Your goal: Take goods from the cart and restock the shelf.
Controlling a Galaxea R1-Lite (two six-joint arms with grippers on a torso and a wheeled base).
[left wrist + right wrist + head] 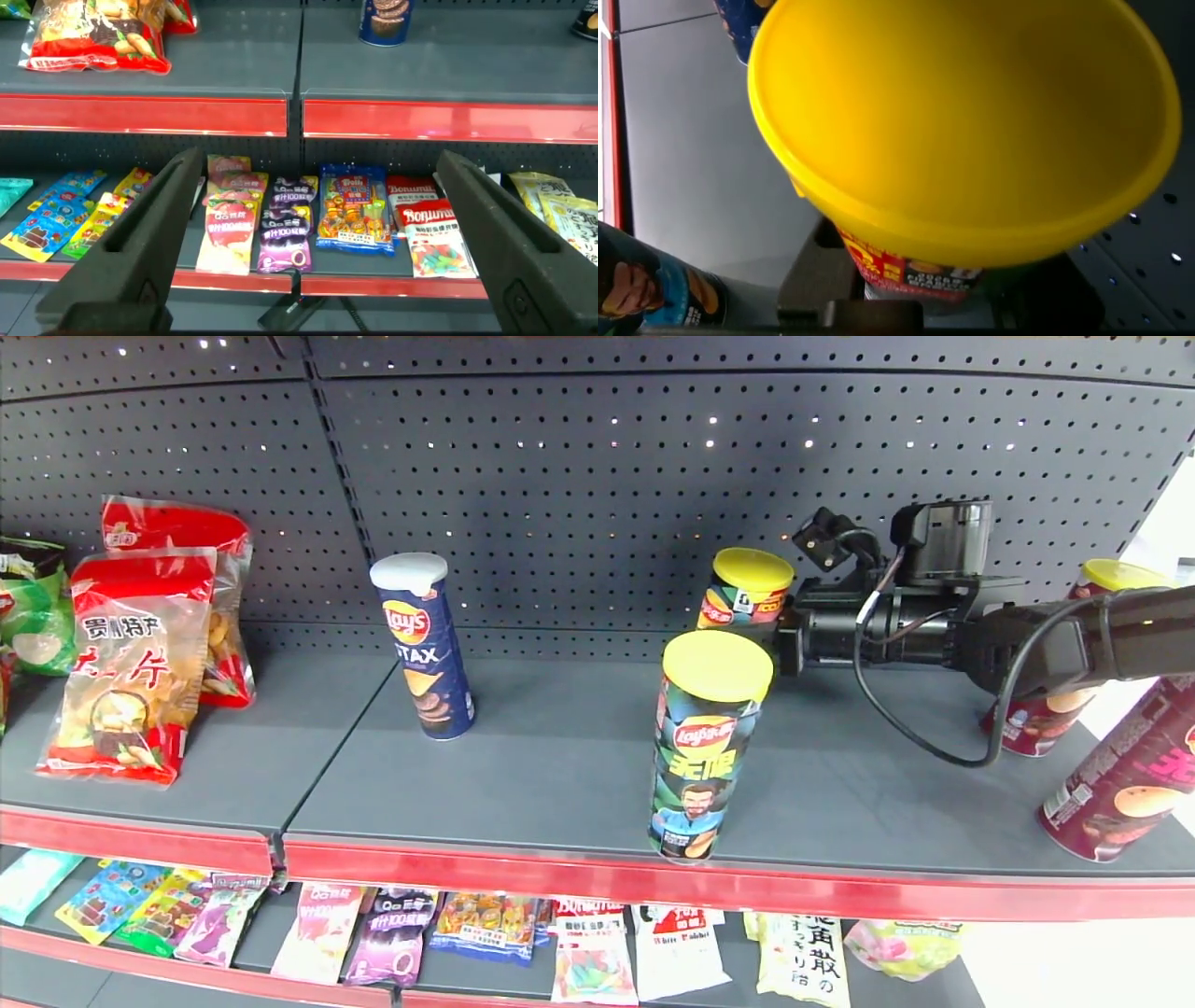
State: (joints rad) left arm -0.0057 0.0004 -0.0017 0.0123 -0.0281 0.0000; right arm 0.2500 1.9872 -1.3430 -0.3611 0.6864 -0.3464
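In the head view, the right arm is stretched in from the right over the shelf (pixel 560 775). The right gripper (pixel 780 633) is seen at the side of the back can (pixel 744 586), a yellow-lidded one close to the pegboard. That can's base is hidden by the front can (pixel 705 756), so whether it stands on the shelf cannot be told. A blue can (pixel 425 649) stands well apart to the left. Maroon cans (pixel 1116 775) are seen under and beside the arm.

In the left wrist view, the left gripper (pixel 318 159) is held with its fingers wide apart and nothing between them. It is faced toward the packets (pixel 280 224) on the lower shelf.

In the right wrist view, the back can's lid is seen close up, with its body set between dark gripper parts. The grip is judged to be clamped on it.

The placing step is judged to be in hand. For the next move, the can must be set down until its base is borne. The fingers must then be parted and the arm drawn back rightward without the front can or maroon cans being brushed.
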